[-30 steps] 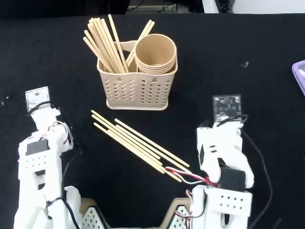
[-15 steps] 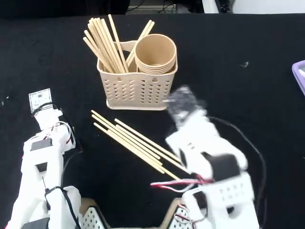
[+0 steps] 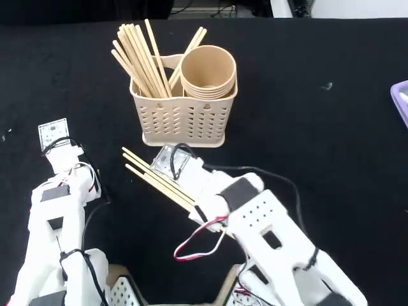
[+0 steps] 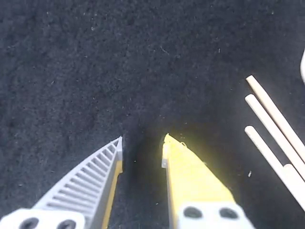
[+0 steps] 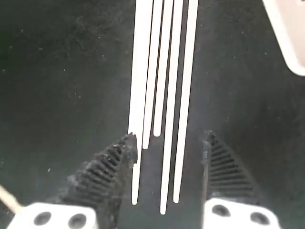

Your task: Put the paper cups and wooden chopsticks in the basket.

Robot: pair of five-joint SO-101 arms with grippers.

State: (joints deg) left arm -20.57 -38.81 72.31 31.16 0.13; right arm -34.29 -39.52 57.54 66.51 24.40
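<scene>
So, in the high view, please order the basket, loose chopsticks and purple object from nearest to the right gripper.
1. Loose chopsticks, between the jaws of the right gripper.
2. Basket, just beyond.
3. Purple object, at the far right edge.

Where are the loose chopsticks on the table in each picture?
High view: loose chopsticks lie before the basket, partly under the right arm.
Left wrist view: their ends lie apart from the left tool.
Right wrist view: chopsticks between the open right tool tips.
Shared landmark: black table.
</scene>
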